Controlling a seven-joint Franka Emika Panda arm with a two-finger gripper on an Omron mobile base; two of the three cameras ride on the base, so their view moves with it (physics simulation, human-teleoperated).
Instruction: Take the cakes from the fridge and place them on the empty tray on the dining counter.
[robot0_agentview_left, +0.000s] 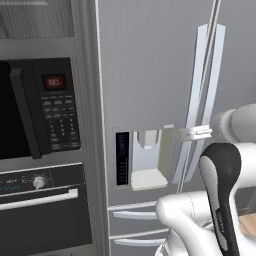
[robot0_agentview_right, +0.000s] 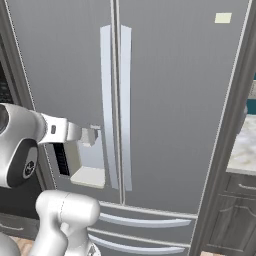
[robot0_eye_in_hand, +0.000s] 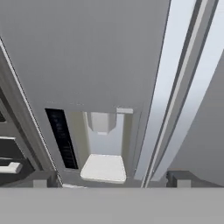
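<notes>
Fridge, grey steel, both upper doors shut; the cakes presumably lie behind them, and the tray and dining counter fall outside these pictures. The step in hand is judged to be the opening of the fridge, the first of the task, with nothing yet taken out.

Gripper, held level in front of the left door, just left of the left door handle and beside the water dispenser. In the hand view its two fingertips stand well apart, spread, with nothing between them; the dispenser recess and the pale handle lie ahead.

Next move, as a judgement: shift the gripper right so the handle passes between the fingers, close on it, then pull outward along the door's arc.

Surroundings: microwave and black oven to the left of the fridge; two drawer fronts below the doors; a marble-topped cabinet at far right. The left door would swing toward the oven column, and the arm's own elbow sits close before the doors, so clearance looks tight.
</notes>
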